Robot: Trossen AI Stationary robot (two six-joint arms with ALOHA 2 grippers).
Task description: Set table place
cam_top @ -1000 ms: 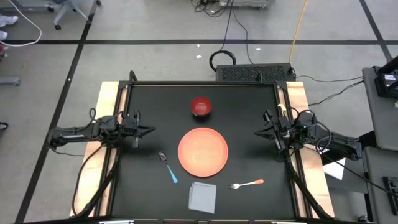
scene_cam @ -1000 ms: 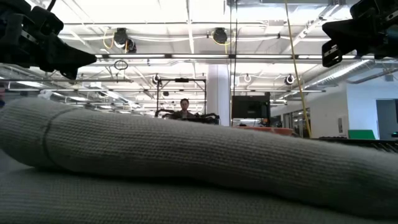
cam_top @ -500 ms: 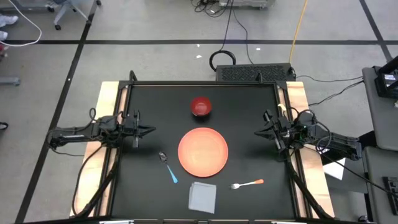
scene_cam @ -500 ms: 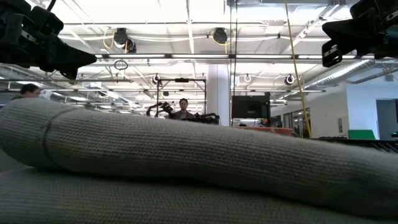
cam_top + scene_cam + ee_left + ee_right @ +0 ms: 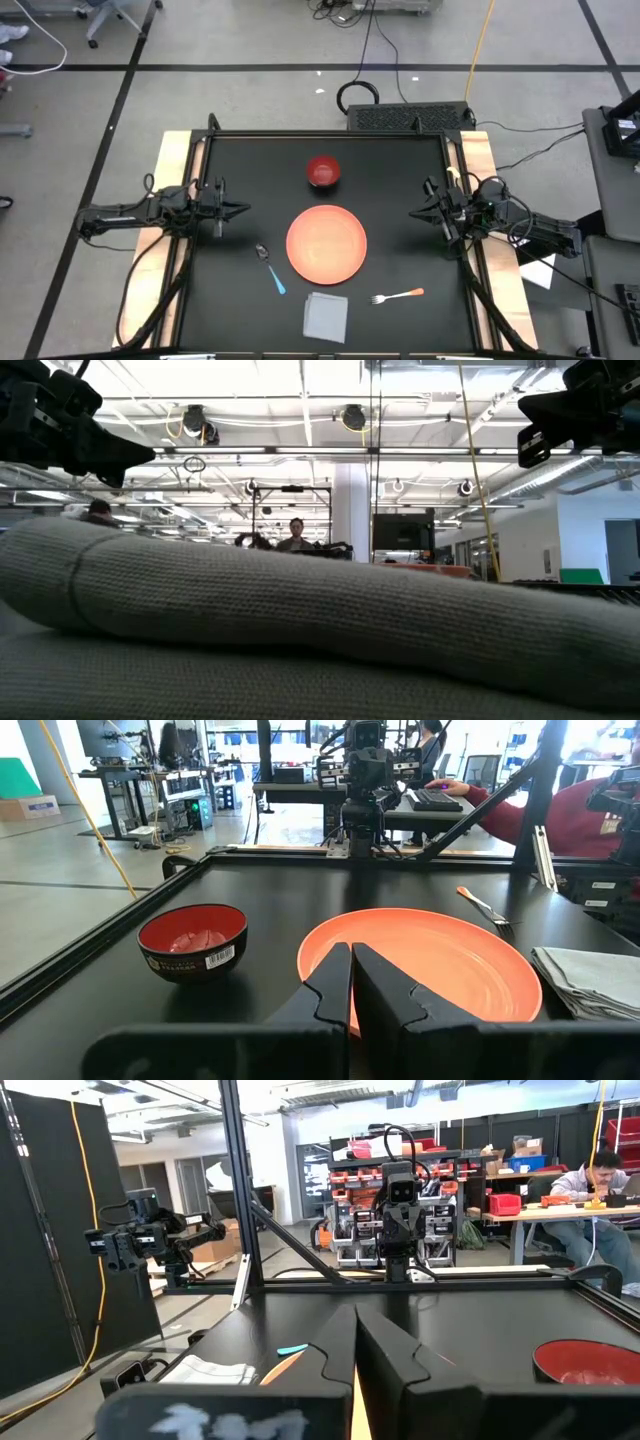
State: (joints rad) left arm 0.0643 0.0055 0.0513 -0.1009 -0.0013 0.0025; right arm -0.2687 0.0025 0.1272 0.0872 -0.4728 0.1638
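An orange plate [image 5: 327, 242] lies at the middle of the black table [image 5: 400, 160]; it also shows in the left wrist view [image 5: 430, 960]. A red bowl [image 5: 323, 172] stands beyond it, toward the far edge. A blue-handled spoon [image 5: 271, 268] lies left of the plate, an orange-handled fork [image 5: 398, 295] near right, and a folded grey napkin [image 5: 326, 315] by the near edge. My left gripper [image 5: 243, 210] is shut and empty at the left edge. My right gripper [image 5: 414, 213] is shut and empty at the right edge. Both hover above the table.
The napkin [image 5: 300, 630] fills the low view close to the camera. People sit and stand at benches in the room beyond the table. Cables and a black box [image 5: 410, 116] lie on the floor behind the far edge.
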